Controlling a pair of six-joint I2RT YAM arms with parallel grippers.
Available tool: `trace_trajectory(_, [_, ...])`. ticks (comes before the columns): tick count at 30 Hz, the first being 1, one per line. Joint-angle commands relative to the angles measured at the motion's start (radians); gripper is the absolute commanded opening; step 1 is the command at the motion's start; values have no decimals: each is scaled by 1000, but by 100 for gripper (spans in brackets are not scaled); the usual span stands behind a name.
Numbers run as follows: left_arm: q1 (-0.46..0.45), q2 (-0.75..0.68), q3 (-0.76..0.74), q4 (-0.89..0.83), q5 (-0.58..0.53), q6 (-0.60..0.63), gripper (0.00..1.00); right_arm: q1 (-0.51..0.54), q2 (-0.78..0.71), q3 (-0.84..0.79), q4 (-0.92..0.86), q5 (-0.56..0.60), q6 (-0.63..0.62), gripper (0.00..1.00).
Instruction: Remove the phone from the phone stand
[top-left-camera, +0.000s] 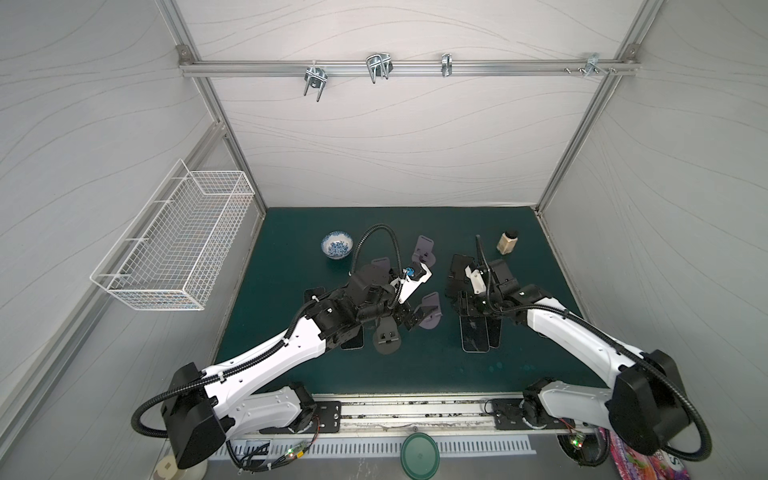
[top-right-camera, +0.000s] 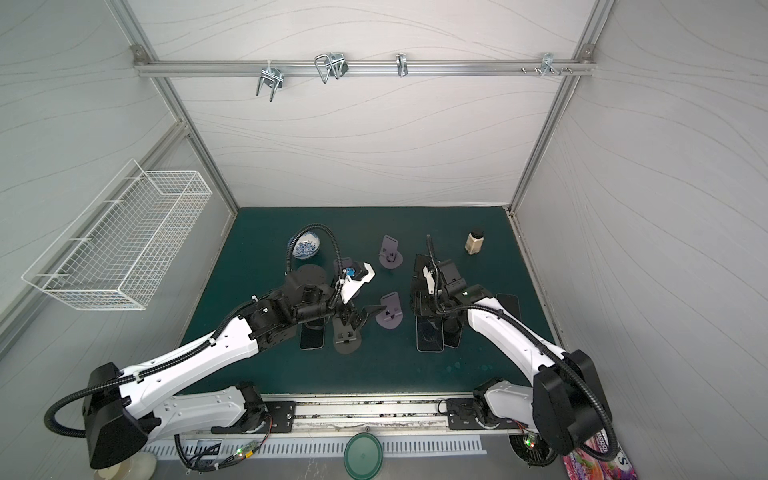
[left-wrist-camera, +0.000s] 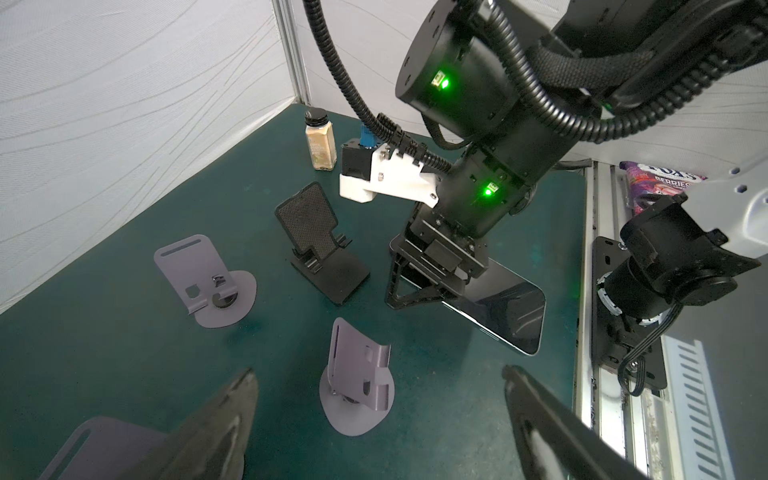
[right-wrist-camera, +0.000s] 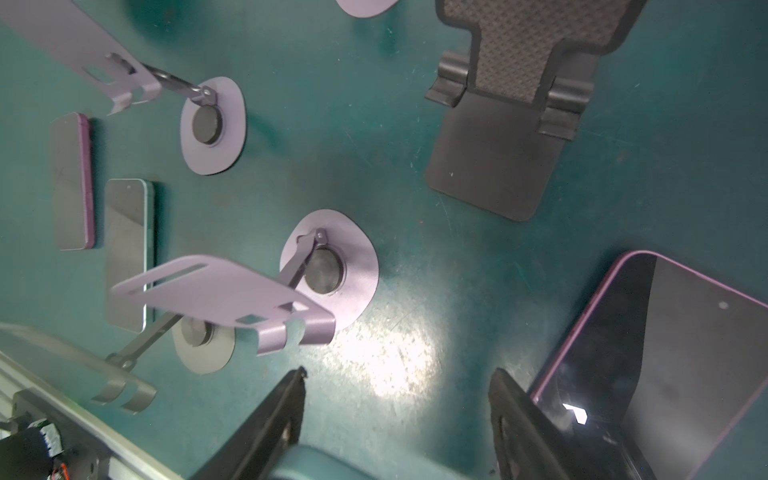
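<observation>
Right wrist view: purple-edged black glass phone (right-wrist-camera: 673, 374) recorded lying just outside parted right fingers (right-wrist-camera: 278, 419), teal-edged phone clamped between them; left fingers (left-wrist-camera: 220, 424) parted, farther.

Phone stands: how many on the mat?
5: back purple stand, middle purple stand, left purple stand (half hidden), front grey stand, black stand on the right.

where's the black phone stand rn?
In a top view the black phone stand stands right of centre on the mat, partly hidden by the right arm, between the rear purple stand and the spice bottle.
</observation>
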Motion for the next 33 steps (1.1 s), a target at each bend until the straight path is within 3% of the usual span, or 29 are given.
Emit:
trace_trajectory(1, [-4, -22, -4, 27, -12, 3, 94, 5, 29, 0, 50, 11, 26, 41])
trace_trajectory(33, [-5, -39, -116, 76, -21, 24, 94, 19, 227, -9, 99, 35, 31, 44])
